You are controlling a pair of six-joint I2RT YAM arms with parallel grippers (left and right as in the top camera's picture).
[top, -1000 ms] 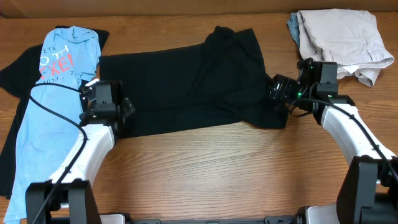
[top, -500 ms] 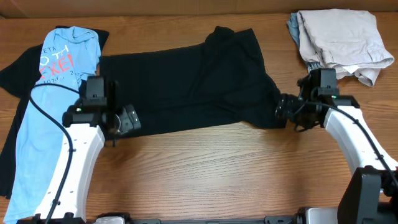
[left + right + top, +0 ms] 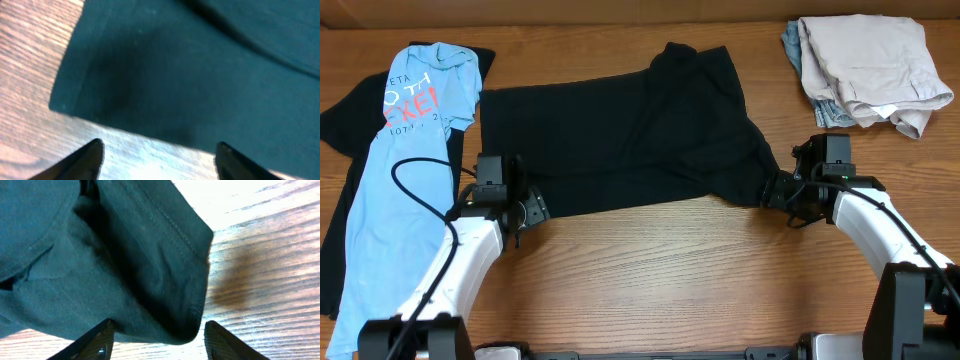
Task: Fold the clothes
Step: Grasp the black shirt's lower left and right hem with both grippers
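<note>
Spread wide and gripping nothing, the left hand [image 3: 157, 152] hangs over the tabletop [image 3: 30, 60], with a corner of the black T-shirt [image 3: 190, 75] lying flat just ahead of it. The right hand [image 3: 160, 332] is also parted, and the shirt's folded, hemmed edge lies between its fingers.

I'm at a robotics lab bench: wood-grain table [image 3: 650, 285], my white left arm [image 3: 465, 260] and right arm [image 3: 880, 215] based at its near edge, a loose black cable [image 3: 415, 168].
</note>
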